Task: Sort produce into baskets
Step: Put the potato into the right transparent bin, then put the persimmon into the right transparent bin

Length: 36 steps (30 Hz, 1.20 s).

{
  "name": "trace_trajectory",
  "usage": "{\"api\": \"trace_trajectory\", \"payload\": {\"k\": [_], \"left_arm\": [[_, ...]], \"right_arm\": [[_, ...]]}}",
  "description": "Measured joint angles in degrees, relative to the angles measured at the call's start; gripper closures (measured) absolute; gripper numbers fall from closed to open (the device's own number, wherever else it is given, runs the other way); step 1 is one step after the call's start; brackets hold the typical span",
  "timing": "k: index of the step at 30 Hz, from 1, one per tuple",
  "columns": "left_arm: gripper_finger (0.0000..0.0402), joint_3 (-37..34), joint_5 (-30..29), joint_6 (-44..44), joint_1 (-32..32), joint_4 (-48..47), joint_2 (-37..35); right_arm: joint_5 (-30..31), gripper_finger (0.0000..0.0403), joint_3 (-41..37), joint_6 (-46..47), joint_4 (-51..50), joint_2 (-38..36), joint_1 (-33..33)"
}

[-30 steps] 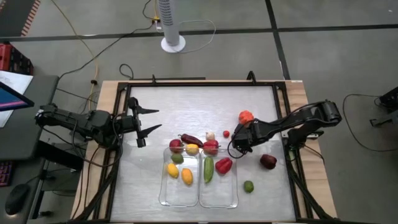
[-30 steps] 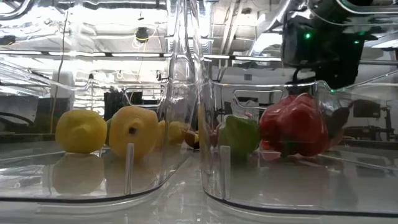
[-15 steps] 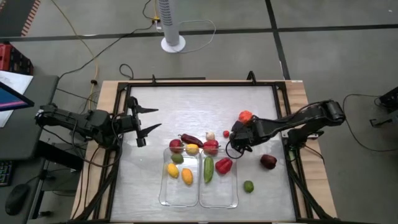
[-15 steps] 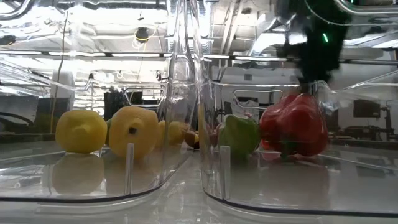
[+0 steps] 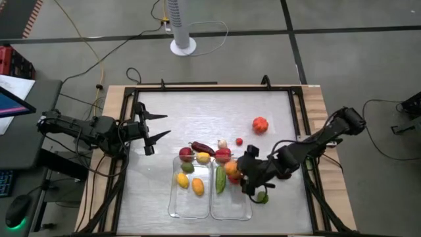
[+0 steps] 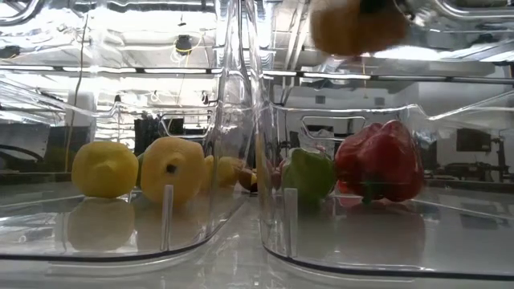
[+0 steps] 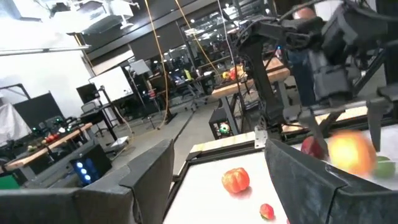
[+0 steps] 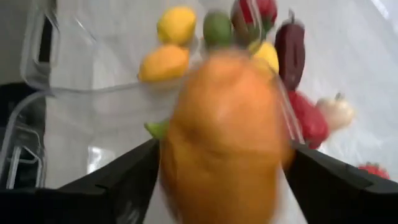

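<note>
My right gripper (image 5: 235, 172) is letting go of an orange fruit (image 5: 231, 168) above the right clear basket (image 5: 245, 212). The fruit fills the right wrist view (image 8: 224, 143) and shows high up in the low view (image 6: 357, 24). The right basket holds a green cucumber (image 5: 220, 179) and a red pepper (image 6: 381, 160). The left basket (image 5: 172, 207) holds yellow fruits (image 5: 182, 178) and a green one (image 5: 187, 167). My left gripper (image 5: 156, 126) is open and empty at the table's left. My right gripper has the orange fruit between its two fingers (image 8: 124, 180). The fingers come from the table's right, slanting down. The fruit is lifted clear, above the right basket.
An orange tomato (image 5: 260, 124), a small red fruit (image 5: 239, 141) and a white bulb (image 5: 222, 143) lie beyond the baskets. A dark maroon eggplant (image 5: 201, 147), a red apple (image 5: 186, 154) and a yellow fruit (image 5: 203, 157) lie at the baskets' far rims. A green lime (image 5: 262, 197) lies beside the right basket.
My right gripper has swung from beside the orange tomato toward the table's near edge and left, over the right basket. The orange fruit it carried now shows, high above the basket in the low view.
</note>
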Motion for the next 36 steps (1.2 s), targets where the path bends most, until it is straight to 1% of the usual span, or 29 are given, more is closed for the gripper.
{"api": "trace_trajectory", "payload": {"k": [3,5,6,10,12,14,17,22,24,28,30,34,36], "left_arm": [[0.0162,0.0,0.0,-0.04,0.0,0.0,0.0],[0.0162,0.0,0.0,0.03,0.0,-0.02,0.0],[0.0162,0.0,0.0,0.07,0.0,-0.02,0.0],[0.0162,0.0,0.02,-0.33,0.0,-0.38,0.0],[0.0162,0.0,0.01,-0.43,0.0,-0.71,0.0],[0.0162,0.0,0.0,-0.46,0.0,-1.03,0.0],[0.0162,0.0,0.0,-0.48,0.0,-1.19,0.0],[0.0162,0.0,0.0,-0.15,0.0,-1.29,0.0],[0.0162,0.0,0.0,0.27,0.0,-1.29,0.0],[0.0162,0.0,0.0,0.38,0.0,-1.29,0.0],[0.0162,0.0,0.0,0.38,0.0,-1.29,0.0],[0.0162,0.0,0.0,0.38,0.0,-1.31,0.02],[0.0162,0.0,0.02,0.38,0.0,-1.3,0.0]], "right_arm": [[-2.1,0.0014,0.0,1.17,-2.0,0.62,-0.91],[-2.0,0.0009,0.0,1.2,-4.55,0.51,-2.33],[-1.33,0.0011,0.0,1.19,-6.28,0.16,-3.18],[5.55,0.0032,-0.01,-0.51,-12.66,-0.42,-7.67],[5.71,0.004,-0.65,-2.28,-13.78,-0.39,-10.83],[5.24,0.0046,-2.47,-4.06,-12.85,-0.38,-14.17],[2.67,0.0053,-6.21,-6.91,-10.81,-0.33,-19.03],[-4.93,0.007,-13.23,-11.01,-1.96,-0.22,-25.37],[-7.52,0.0078,-15.06,-12.47,1.4,0.1,-26.82],[-10.77,0.0091,-16.4,-14.94,3.87,1.29,-28.93],[-11.64,0.0094,-16.74,-16.3,5.43,1.69,-29.84],[-16.23,0.0097,-18.53,-19.07,11.3,2.45,-31.6],[-17.23,0.0097,-19.24,-20.0,12.59,2.92,-32.23]]}}
